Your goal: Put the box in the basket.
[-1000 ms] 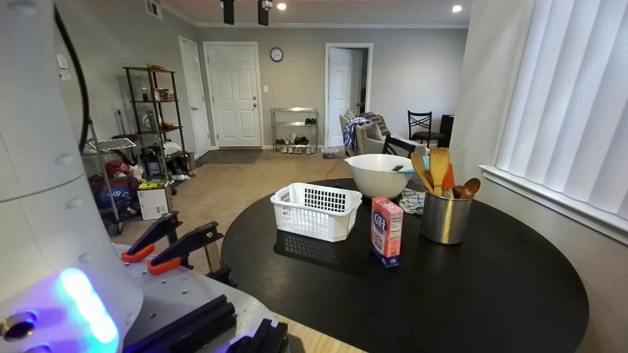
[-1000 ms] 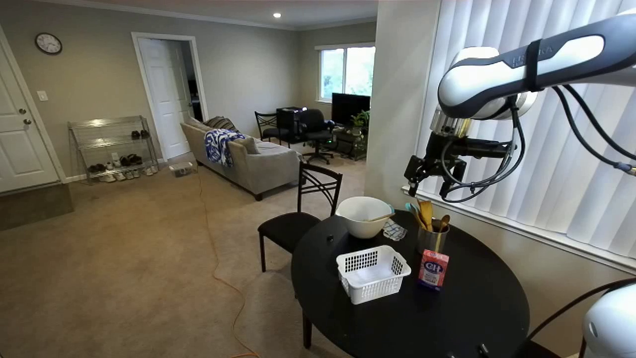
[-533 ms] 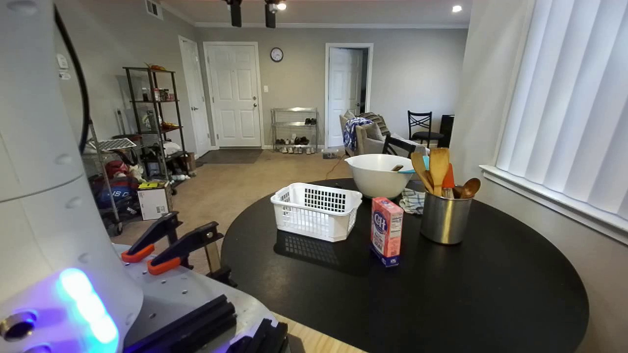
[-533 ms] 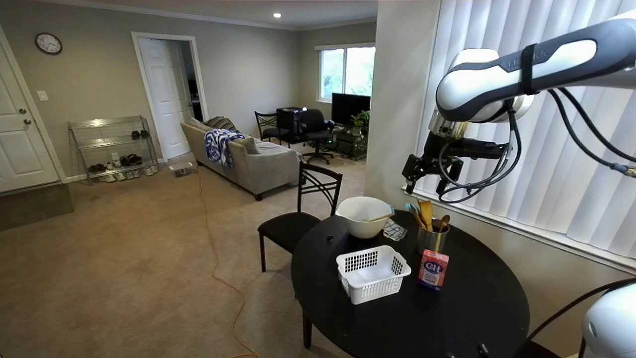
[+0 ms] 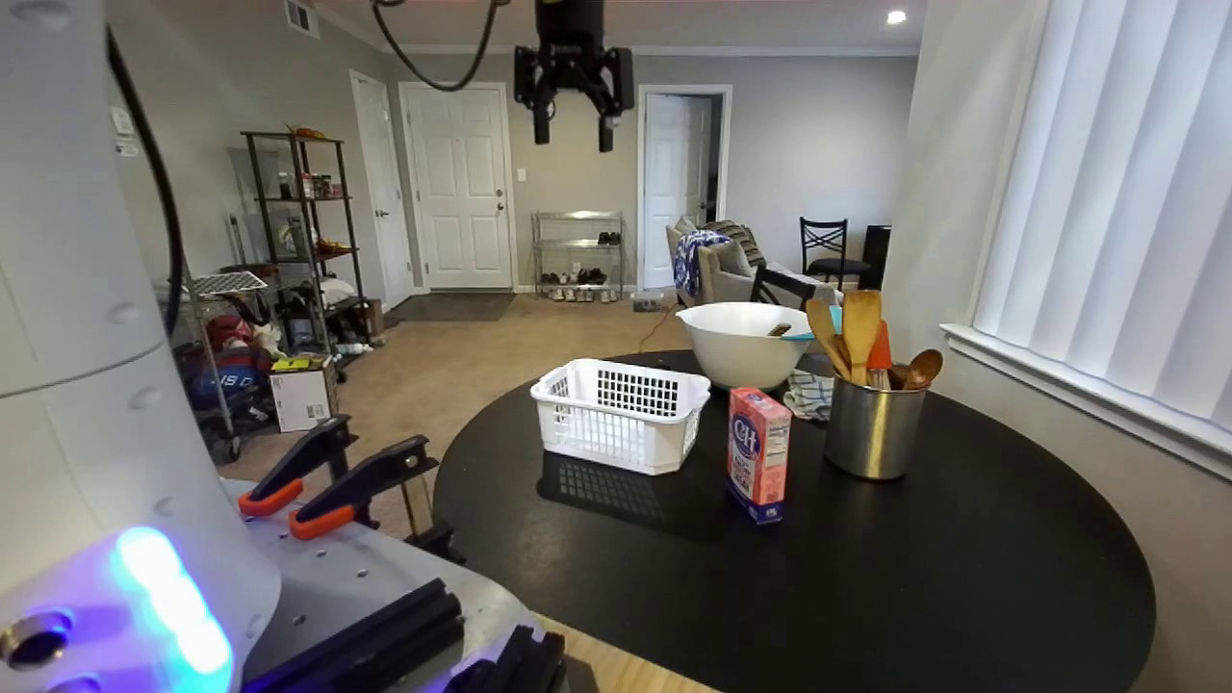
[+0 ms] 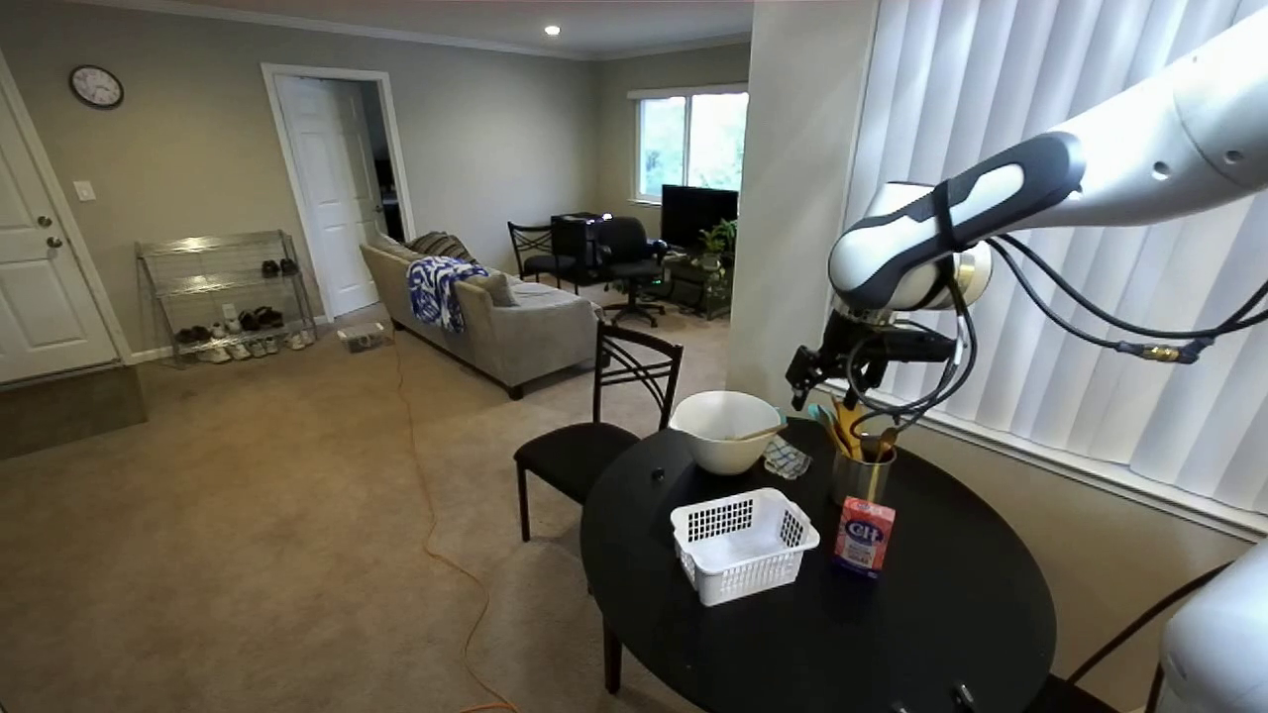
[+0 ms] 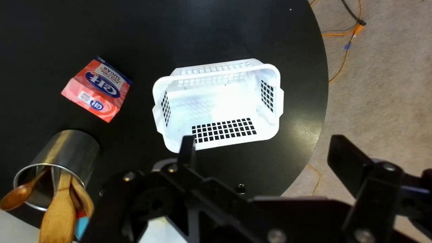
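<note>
hand (image 5: 574, 133): hung high above the bench (image 5: 924, 597), spread wide with nothing in its grip; you were likely at the approach, the grasp not yet made.
fingers (image 7: 349, 160): in the wrist view the basket (image 5: 618, 441) lay before them and the box (image 7: 97, 90) off to one side, so a straight drop would probably have missed your target.
box: stood upright on the bench between the basket and the metal cup (image 5: 871, 433), touching neither. Tall and narrow, it could have toppled if one finger had met it ahead of its partner.
box faces: sat askew to the spread of the fingers; without a turn of the hand you risked squeezing corners, twisting the box or denting it.
metal cup: stood near the box, utensils (image 5: 863, 332) rising well above its rim. A low sideways sweep might have caught them and tipped the cup over.
basket: had raised, slotted walls; had you carried the box too low, its bottom would have struck the rim and likely shoved the basket along the shiny bench.
bowl (image 5: 739, 345): stood near the basket in both exterior views; overshooting the release could have brought the hand, or the box, against its side.
</note>
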Controlling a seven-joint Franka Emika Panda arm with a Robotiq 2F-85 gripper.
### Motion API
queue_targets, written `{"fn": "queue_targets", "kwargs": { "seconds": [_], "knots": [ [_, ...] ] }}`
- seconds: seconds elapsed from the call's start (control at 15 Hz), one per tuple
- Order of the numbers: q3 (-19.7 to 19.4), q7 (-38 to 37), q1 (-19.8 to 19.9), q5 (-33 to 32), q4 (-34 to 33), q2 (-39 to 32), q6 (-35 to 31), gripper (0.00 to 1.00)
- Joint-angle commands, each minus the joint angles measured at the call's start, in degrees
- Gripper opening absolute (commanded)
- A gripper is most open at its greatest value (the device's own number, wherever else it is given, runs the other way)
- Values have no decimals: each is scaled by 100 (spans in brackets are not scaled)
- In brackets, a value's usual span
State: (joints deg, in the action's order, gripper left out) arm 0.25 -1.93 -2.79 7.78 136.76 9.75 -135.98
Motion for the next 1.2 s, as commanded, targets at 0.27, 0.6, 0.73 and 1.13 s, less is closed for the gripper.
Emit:
{"fn": "queue_targets", "kwargs": {
  "seconds": [0.27, 0.6, 0.73, 1.13],
  "knots": [
    [-294, -698, 377, -1333, -1176, -1826, -521, 100],
    [-424, -651, 348, -1649, -1407, -2128, -414, 100],
    [-439, -673, 328, -1735, -1554, -2298, -406, 100],
    [-480, -771, 294, -1869, -1590, -2360, -540, 100]
  ]
}}
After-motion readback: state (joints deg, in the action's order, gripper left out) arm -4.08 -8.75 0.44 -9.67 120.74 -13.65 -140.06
